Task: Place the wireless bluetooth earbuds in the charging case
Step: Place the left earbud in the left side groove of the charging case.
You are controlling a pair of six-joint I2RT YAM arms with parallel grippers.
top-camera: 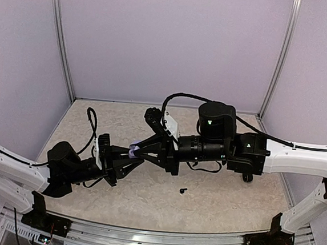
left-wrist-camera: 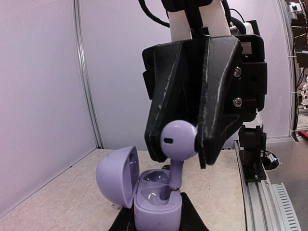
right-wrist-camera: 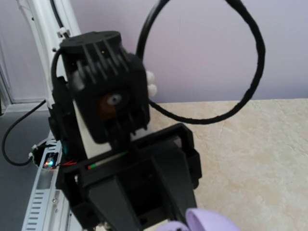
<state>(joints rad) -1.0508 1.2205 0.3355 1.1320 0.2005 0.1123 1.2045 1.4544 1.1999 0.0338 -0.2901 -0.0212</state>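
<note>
The charging case [left-wrist-camera: 156, 208] is lilac, its lid [left-wrist-camera: 115, 175] swung open to the left. It stands upright between the black fingers [left-wrist-camera: 193, 217] of my left gripper [left-wrist-camera: 158, 219], which is shut on its base. From above, my right gripper [left-wrist-camera: 179, 144] is shut on the round head of a lilac earbud [left-wrist-camera: 178, 139]. The earbud's stem tip sits at the mouth of the case's nearer socket, and the farther socket is empty. From above, both grippers meet mid-table at the lilac case [top-camera: 133, 150]. The right wrist view shows part of the lid and another lilac piece beside it.
A tiny black earbud-like piece [top-camera: 183, 190] lies on the beige table in front of the right arm. A dark rounded object [top-camera: 152, 115] sits behind the grippers. Pale walls close in three sides. A metal rail [left-wrist-camera: 262, 202] runs along the near edge.
</note>
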